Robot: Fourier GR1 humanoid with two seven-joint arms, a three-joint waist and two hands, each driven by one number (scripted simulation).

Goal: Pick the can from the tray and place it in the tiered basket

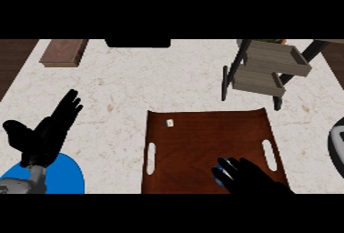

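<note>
Head view, looking steeply down on the pale, speckled stone worktop. My left hand is resting near the left edge, its black fingers lying straight and slightly spread, pointing away from me and holding nothing. Its grey forearm is crossing a round blue plate at the lower left corner.

A flat, reddish-brown wooden tray with a slotted handle on each side is lying in the middle of the worktop, just in front of me. A small white tag is sitting near its far left corner. My right hand is lying over the near part of the tray, towards its right side. The dark blue can is showing only as a narrow sliver at the left edge of that hand, on the tray; the hand is hiding the rest. I cannot tell whether this hand is closed on the can or merely lying against it.

The tiered basket, grey wooden bins on a black frame, is standing at the far right of the worktop, close to the tray. A brown wooden box is sitting at the far left corner. A white and black object is showing at the right edge.
</note>
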